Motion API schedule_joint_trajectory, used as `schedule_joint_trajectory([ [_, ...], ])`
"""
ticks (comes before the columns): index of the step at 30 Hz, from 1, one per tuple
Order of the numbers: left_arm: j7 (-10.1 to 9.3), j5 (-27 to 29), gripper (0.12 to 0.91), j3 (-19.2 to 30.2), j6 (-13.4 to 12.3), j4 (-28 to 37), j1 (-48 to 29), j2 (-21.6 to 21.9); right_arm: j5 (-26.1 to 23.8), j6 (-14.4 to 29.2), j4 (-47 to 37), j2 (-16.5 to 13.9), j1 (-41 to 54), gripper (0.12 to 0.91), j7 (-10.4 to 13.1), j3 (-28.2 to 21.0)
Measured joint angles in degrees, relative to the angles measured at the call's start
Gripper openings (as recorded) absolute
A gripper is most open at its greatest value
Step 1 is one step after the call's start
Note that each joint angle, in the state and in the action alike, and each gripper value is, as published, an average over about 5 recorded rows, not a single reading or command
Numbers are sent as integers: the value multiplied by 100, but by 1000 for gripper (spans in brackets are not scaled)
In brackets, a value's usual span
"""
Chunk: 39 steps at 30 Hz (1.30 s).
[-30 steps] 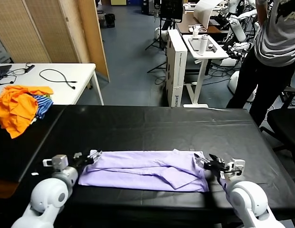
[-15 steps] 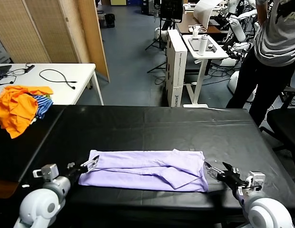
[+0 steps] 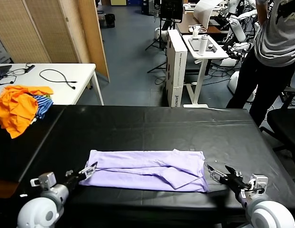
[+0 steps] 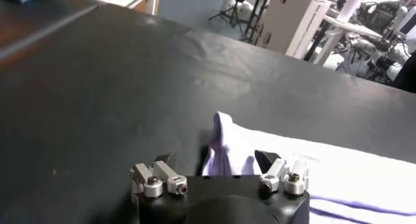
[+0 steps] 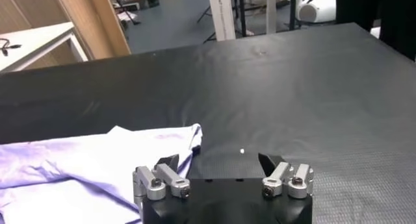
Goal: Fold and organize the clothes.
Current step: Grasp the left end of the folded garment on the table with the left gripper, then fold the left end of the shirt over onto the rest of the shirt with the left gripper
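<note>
Clearly you are dealing with something light and limp: the lavender T-shirt (image 3: 147, 170) is thin soft cloth, lying as a long, partly folded band across the near half of the black counter (image 3: 152, 126). Expect it to sag and drape the instant you lift it, and to slide easily on that smooth dark surface, so a push would likely bunch it rather than move it. Nothing about it looks fragile. I'd judge the best holds to be the two short ends, pinching an edge or corner where several layers stack, such as the raised corner (image 4: 223, 124) seen close up from the left wrist.

Your left gripper (image 3: 85, 171) sits at the shirt's left end with its jaws apart, the cloth corner just ahead of them, nothing clamped. Your right gripper (image 3: 223, 174) waits just beside the right end, jaws likewise apart and empty, clear of the fabric.

By count: one lavender shirt, two grippers, one counter. Well off to the far left lies one heap of orange garments (image 3: 16, 107) with a striped piece (image 3: 42, 104) tucked in.
</note>
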Motion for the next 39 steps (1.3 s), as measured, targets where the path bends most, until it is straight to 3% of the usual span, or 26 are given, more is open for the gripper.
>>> schedule_joint_trajectory([
  [3, 46, 30, 904, 8, -35, 40, 8, -57, -7, 7, -15, 0, 7, 907, 1, -2],
  [6, 76, 43, 849, 8, -75, 72, 23, -90, -23, 10, -45, 0, 30, 907, 3, -17],
  [9, 84, 54, 696, 12, -99, 82, 35, -109, -36, 8, -72, 3, 83, 907, 10, -45],
  [16, 76, 51, 255, 78, -95, 72, 34, -137, -52, -3, -93, 22, 189, 907, 31, -98],
  [18, 72, 66, 191, 94, -81, 53, 35, -146, -54, -4, -93, 26, 207, 907, 37, -99],
  [23, 90, 405, 185, 80, -109, -23, 38, -114, -53, 2, -75, 42, 232, 907, 89, -97],
  [31, 268, 1687, 182, -308, -350, -244, 219, 274, -46, 8, -20, 96, 267, 907, 118, -186],
  [39, 248, 1379, 182, -1243, -451, -260, 574, 978, -57, -44, -7, 95, 359, 907, 120, -340],
])
